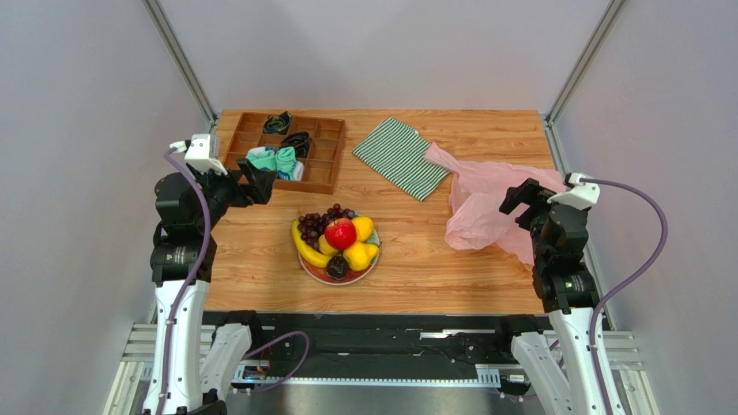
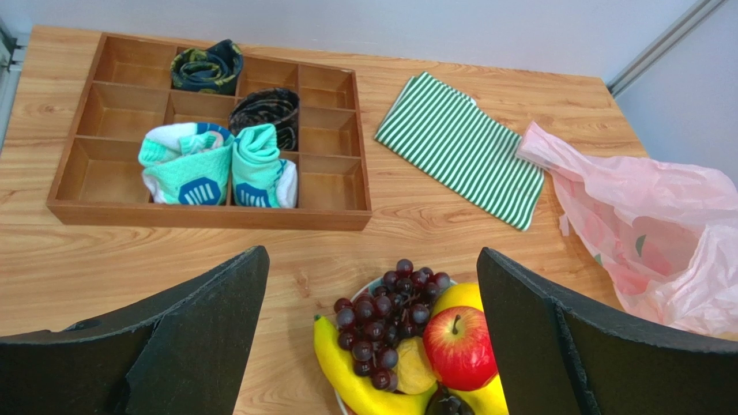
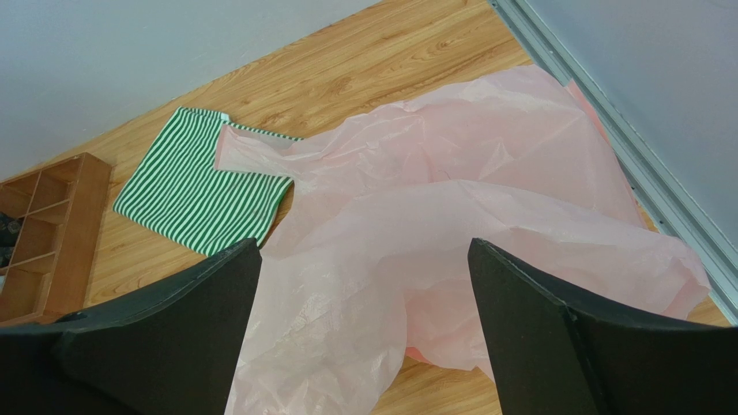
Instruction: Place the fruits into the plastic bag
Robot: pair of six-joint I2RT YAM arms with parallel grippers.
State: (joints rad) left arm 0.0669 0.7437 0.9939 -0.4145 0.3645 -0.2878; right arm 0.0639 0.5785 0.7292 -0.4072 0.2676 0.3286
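Left end effector [image 1: 256,183]: jaws spread wide, empty, raised over bench [image 1: 433,259] just far-left of fruits [image 1: 339,235]. Fruits heaped on red plate [image 1: 319,272], centre-near of bench. Right end effector [image 1: 518,198]: jaws spread wide, empty, above plastic bag [image 1: 481,194]. Bag lies crumpled at right side, handle touching striped cloth [image 1: 394,151].

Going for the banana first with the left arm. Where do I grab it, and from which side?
Take the banana at its middle, from above on the left. It curves along the plate's left rim with its outer side exposed; grapes and apple crowd the inner side, so the open left gripper should probably straddle its width.
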